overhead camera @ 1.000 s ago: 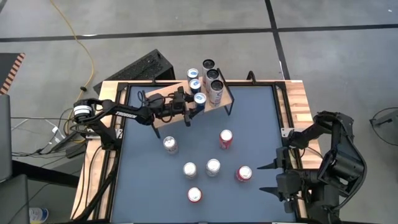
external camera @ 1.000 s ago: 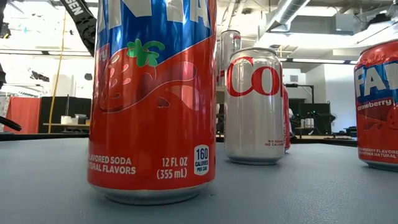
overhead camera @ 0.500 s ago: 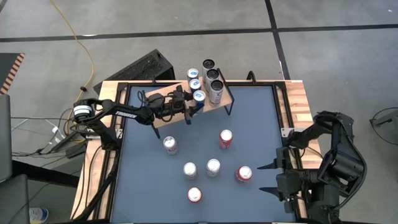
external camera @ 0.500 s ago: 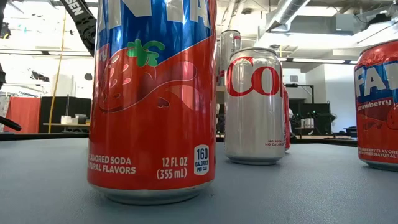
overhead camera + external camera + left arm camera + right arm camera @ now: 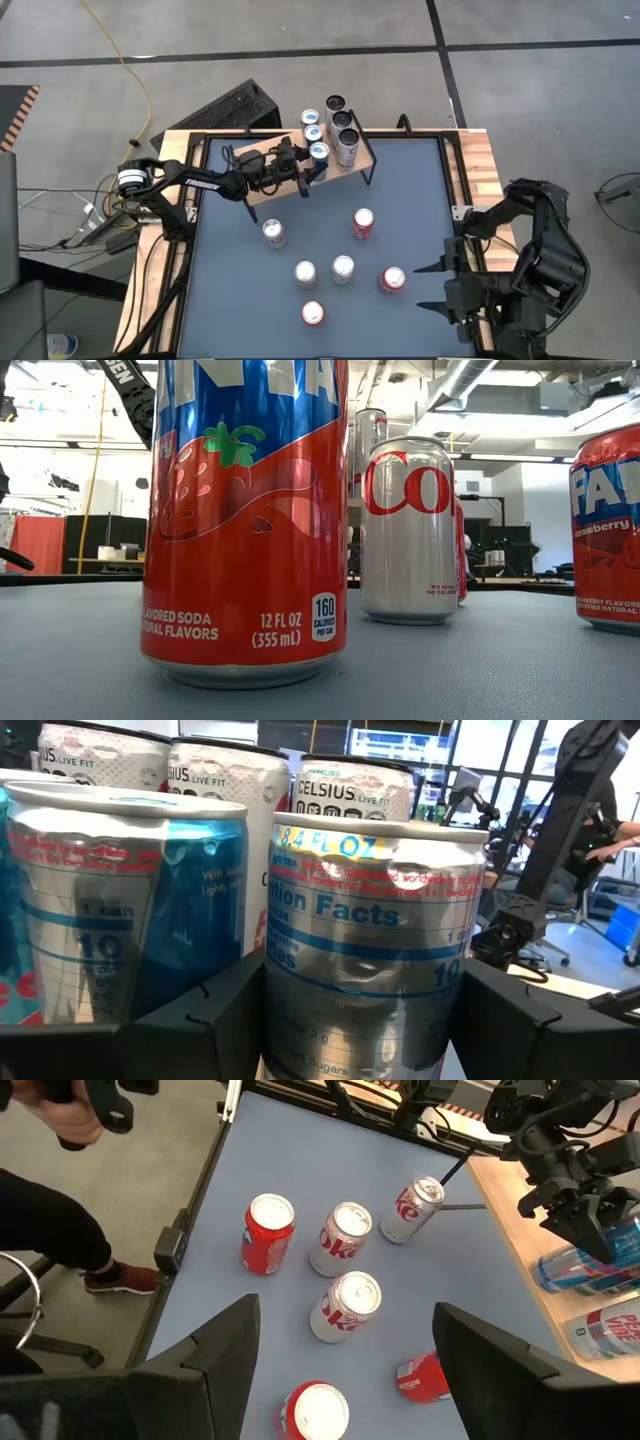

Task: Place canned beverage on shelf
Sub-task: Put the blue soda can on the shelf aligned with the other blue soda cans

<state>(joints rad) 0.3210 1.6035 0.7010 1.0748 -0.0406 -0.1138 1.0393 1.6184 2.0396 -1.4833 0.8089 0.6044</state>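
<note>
A slim silver-and-blue can point(image 5: 365, 920) stands upright between the fingers of my left gripper point(image 5: 312, 165), over the right part of the shelf point(image 5: 268, 190), a light wooden board at the table's far left. Two more blue cans point(image 5: 313, 127) and three black-topped white cans point(image 5: 343, 120) stand on the shelf behind it. My right gripper point(image 5: 340, 1360) hangs open and holds nothing, high over the table's near right corner. Several red and silver cans point(image 5: 342, 268) stand upright on the grey mat. My left gripper pinches the silver-and-blue can between its two fingers, one on each side of the lower wall point(image 5: 285, 1020). The fingers point(image 5: 225, 1015) come in about level from the table's left. The can stands upright. The fingers hide its base, so I cannot tell whether it rests on the board.
Black metal rails point(image 5: 368, 160) frame the shelf. In the low view a red strawberry soda can point(image 5: 245, 520) stands close, with a silver cola can point(image 5: 408, 530) behind it. A person point(image 5: 60, 1190) sits beside the table's edge in the right wrist view. The near left of the mat point(image 5: 235, 310) is bare.
My left gripper has turned a little at the wrist. The can in it has shifted slightly toward the far edge, closer to the other blue cans on the shelf. My right arm has kept still.
</note>
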